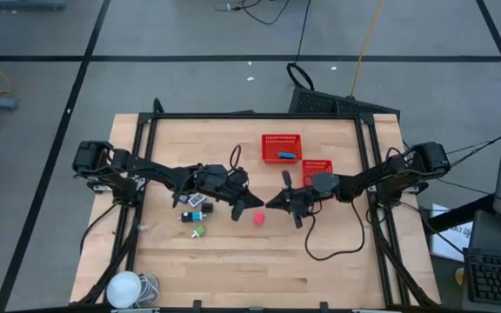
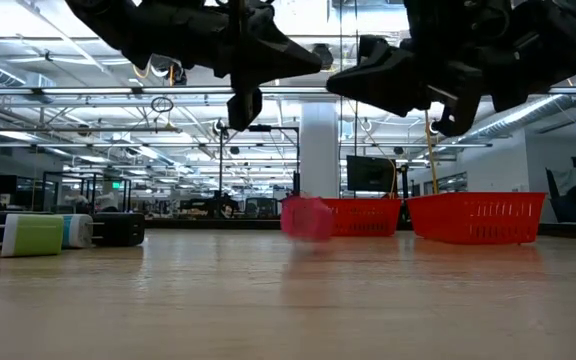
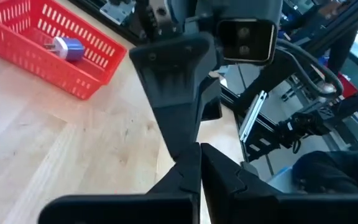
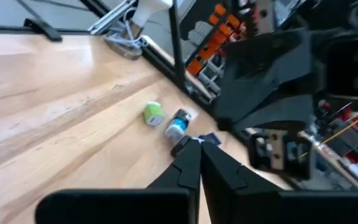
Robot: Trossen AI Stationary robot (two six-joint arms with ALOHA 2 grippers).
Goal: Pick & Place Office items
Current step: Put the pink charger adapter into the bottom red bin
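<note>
One small blue piece (image 1: 286,156) sits in the far red mesh basket (image 1: 281,148), but the green, white and black bits (image 1: 197,211) wait on the wooden bench (image 1: 233,261) and the pink block is in motion just over it, while left tool (image 1: 252,200) and right tool (image 1: 272,203), tips pinched together and empty, hover above.

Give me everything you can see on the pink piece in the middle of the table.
The pink piece is a small, roughly cube-shaped block, solid pink, of a material I cannot tell. It is in motion alone over the bare wooden table, near its centre. In the low view it is blurred by motion just above the tabletop with red baskets behind it. From above, the left gripper and right gripper tips are close, just beyond it; neither appears to touch it.
</note>
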